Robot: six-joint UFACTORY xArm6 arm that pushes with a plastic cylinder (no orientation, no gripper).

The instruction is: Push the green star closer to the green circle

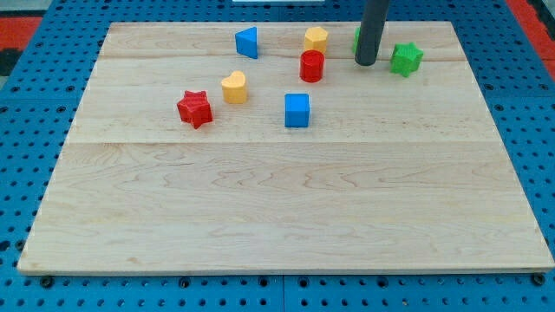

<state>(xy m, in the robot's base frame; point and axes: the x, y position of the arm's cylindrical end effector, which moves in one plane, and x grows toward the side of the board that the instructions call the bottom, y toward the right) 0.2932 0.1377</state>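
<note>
One green star just right of my tip, apart.

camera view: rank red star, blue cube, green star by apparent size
1. red star
2. blue cube, close to it, hard to separate
3. green star, smallest-looking, but it sits farther up the view, so true size is unsure

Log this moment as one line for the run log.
green star right of rod | my tip between star and green circle | circle mostly hidden | contact unclear
</note>
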